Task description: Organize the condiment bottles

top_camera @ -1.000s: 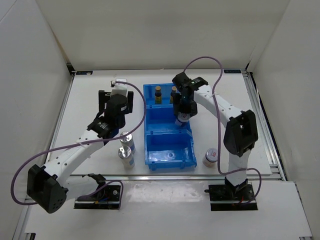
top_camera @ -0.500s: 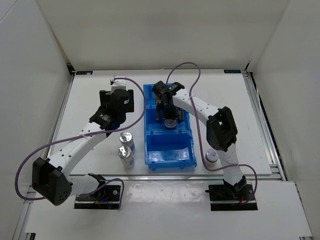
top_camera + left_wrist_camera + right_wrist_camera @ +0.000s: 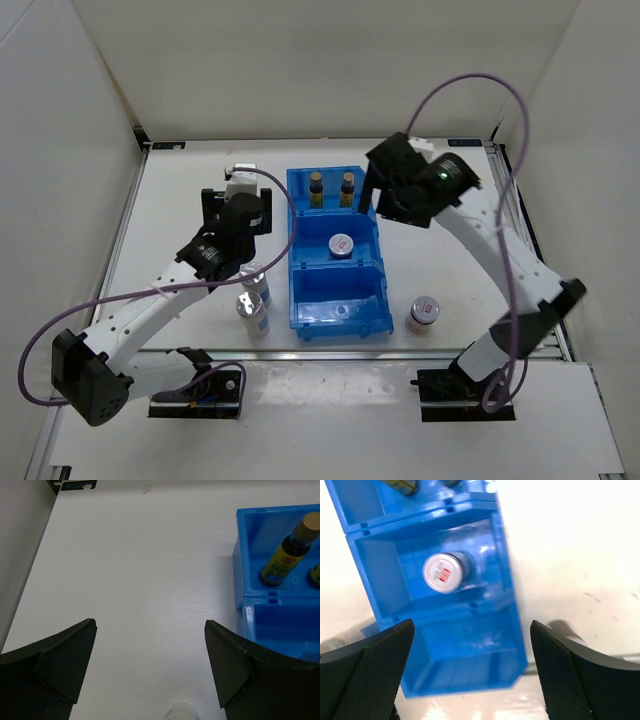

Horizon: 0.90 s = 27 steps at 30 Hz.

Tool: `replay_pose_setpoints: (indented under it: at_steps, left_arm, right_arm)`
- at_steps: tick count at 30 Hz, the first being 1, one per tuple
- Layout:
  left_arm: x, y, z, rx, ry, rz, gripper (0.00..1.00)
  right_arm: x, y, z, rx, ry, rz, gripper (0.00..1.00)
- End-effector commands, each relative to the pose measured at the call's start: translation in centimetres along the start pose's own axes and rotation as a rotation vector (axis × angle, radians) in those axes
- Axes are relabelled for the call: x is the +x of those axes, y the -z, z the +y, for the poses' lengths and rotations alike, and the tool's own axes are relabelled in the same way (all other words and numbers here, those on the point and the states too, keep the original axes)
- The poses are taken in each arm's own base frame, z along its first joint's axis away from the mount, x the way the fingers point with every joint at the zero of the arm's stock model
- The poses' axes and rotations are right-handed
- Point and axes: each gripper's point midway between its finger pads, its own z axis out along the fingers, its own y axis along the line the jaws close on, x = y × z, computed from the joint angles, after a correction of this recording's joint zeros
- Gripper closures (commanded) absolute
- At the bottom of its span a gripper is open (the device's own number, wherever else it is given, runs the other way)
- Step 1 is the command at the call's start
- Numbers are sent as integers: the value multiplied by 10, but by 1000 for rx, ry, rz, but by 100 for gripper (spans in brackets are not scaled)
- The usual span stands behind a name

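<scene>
The blue bin (image 3: 296, 250) holds two dark amber bottles (image 3: 316, 187) (image 3: 348, 187) in its back compartment. One white-capped bottle (image 3: 341, 245) stands alone in the middle compartment. A second white-capped bottle (image 3: 424, 313) stands on the table right of the bin. Two silver-lidded shakers (image 3: 254, 280) (image 3: 252, 312) stand left of it. My right gripper (image 3: 385, 195) hangs open high over the bin's back right, holding nothing. In its wrist view the white cap (image 3: 444, 572) lies beyond the open right gripper (image 3: 472, 625). My left gripper (image 3: 236, 205) is open over bare table; an amber bottle (image 3: 285, 555) shows to its right.
The bin's front compartment (image 3: 340, 305) holds nothing. White walls close in the table at the back and both sides. The bin's left wall (image 3: 240, 555) is close to my left gripper's right finger. A blurred silver lid (image 3: 180, 712) shows just under the left gripper (image 3: 150, 625).
My right gripper opened, left the white-capped bottle in the middle compartment, then lifted up and to the right. The left arm shifted only slightly and stayed open.
</scene>
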Motion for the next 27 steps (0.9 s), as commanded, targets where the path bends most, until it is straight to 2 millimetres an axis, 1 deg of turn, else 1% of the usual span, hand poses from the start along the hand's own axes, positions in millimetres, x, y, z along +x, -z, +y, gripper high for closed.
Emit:
replay_pose_setpoints:
  at_steps: [1, 2, 3, 4, 5, 6, 7, 8, 9, 10, 11, 12, 13, 14, 15, 17, 18, 19, 20, 21, 22, 23, 27]
  left_arm:
    - [-13, 7, 15, -46, 7, -54, 0]
    - [-15, 6, 16, -54, 14, -62, 0]
    - [-17, 9, 18, -53, 23, -70, 0]
    - [-23, 12, 20, -51, 31, -88, 0]
    - [-25, 14, 20, -38, 37, -94, 0]
    - [-25, 15, 19, -27, 45, -101, 0]
    - [-27, 15, 17, -10, 40, -109, 0]
    - [-29, 17, 16, 2, 46, -114, 0]
    - [-29, 17, 15, 13, 30, -113, 0]
    - [-29, 17, 13, 25, 21, -112, 0]
    - [-31, 17, 10, 38, 27, -119, 0]
    - [-29, 18, 12, 37, 12, -118, 0]
    - [-26, 17, 8, 57, 5, -121, 0]
    - [-29, 17, 5, 72, 14, -130, 0]
    - [-29, 17, -1, 105, 2, -128, 0]
    - [-25, 15, -8, 133, -10, -116, 0]
    - [-26, 14, -9, 132, -14, -111, 0]
    - [-22, 10, -12, 131, -26, -97, 0]
    - [-26, 11, -12, 132, -19, -105, 0]
    - [-26, 10, -11, 122, -26, -98, 0]
    - [-26, 10, -11, 122, -26, -98, 0]
    - [-28, 11, -12, 131, -27, -96, 0]
    - [-26, 10, -15, 139, -34, -88, 0]
  right_arm:
    - [42, 17, -73, 193, 34, 129, 1]
    - [47, 16, -80, 210, 18, 138, 1]
    - [61, 8, -93, 260, 13, 177, 1]
    - [69, 11, -99, 259, 1, 185, 1]
    - [77, 10, -106, 277, -2, 199, 1]
    - [83, 5, -106, 270, -40, 206, 1]
    - [100, 1, -117, 283, -41, 233, 1]
    - [111, -1, -117, 265, -56, 259, 1]
    - [119, -5, -121, 260, -67, 271, 1]
    - [123, -6, -120, 224, -95, 255, 1]
    - [140, -14, -133, 264, -107, 293, 1]
    - [145, -18, -141, 281, -121, 299, 1]
    - [151, -18, -143, 270, -138, 318, 1]
    - [155, -23, -148, 284, -156, 334, 1]
    - [165, -25, -154, 302, -158, 358, 1]
    - [171, -29, -157, 312, -164, 376, 1]
    - [173, -29, -159, 318, -161, 382, 1]
    - [177, -33, -160, 323, -160, 386, 1]
    - [176, -36, -156, 309, -165, 389, 1]
    - [181, -40, -158, 323, -150, 406, 1]
    - [182, -44, -159, 331, -156, 410, 1]
    - [189, -49, -158, 321, -151, 434, 1]
    - [204, -72, -157, 324, -163, 509, 1]
